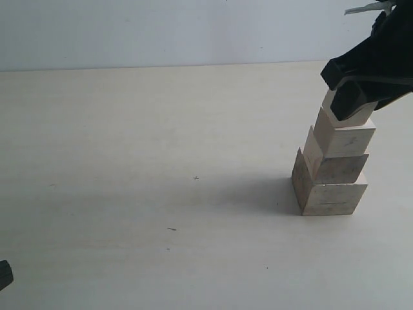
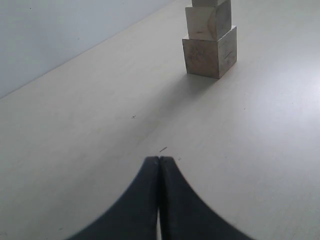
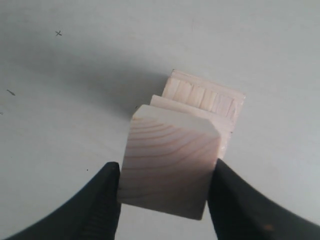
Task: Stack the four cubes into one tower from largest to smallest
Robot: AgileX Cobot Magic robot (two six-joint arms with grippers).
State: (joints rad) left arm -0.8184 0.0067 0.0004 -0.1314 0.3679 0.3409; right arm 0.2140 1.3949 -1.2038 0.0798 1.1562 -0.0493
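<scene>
Between the tips of the right pincer (image 3: 166,175): smallest cube (image 3: 172,145), pinched on two opposite faces and seated atop the tower (image 1: 330,174) (three larger cubes stepped beneath it, largest on the desk (image 1: 161,194)). Left pincer (image 2: 159,165) pressed together, holding nothing, well above the desk; tower stands well ahead of it, apart
</scene>
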